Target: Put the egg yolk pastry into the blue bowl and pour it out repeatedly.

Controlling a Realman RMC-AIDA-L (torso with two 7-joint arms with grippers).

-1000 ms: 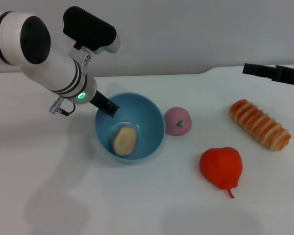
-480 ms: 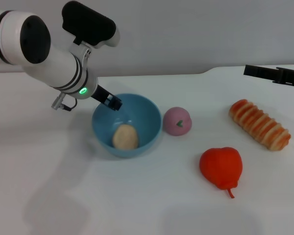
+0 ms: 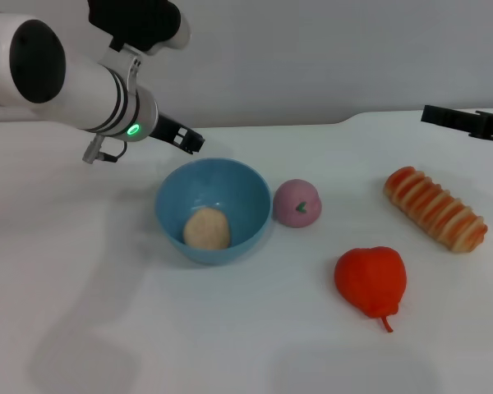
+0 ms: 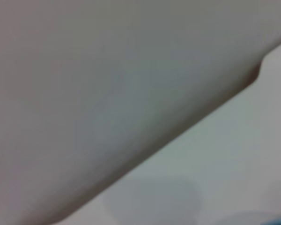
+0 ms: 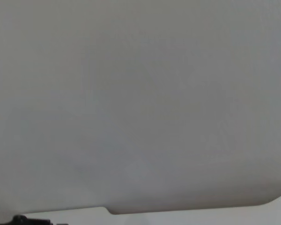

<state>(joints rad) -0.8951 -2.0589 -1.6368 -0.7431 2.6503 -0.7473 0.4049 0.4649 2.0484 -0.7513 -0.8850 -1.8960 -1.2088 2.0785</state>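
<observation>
White worktop (image 3: 230, 345): egg yolk pastry (image 3: 207, 229) rests in the blue bowl (image 3: 251, 197), just below-right of my nearer left gripper (image 3: 189, 140); its finger opening I cannot tell.

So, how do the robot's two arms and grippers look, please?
The left arm is white and cylindrical, with black joint caps, a black band, a glowing green ring and a small grey cable. Its left gripper is black. Of the right gripper, only a black bar shows.
</observation>
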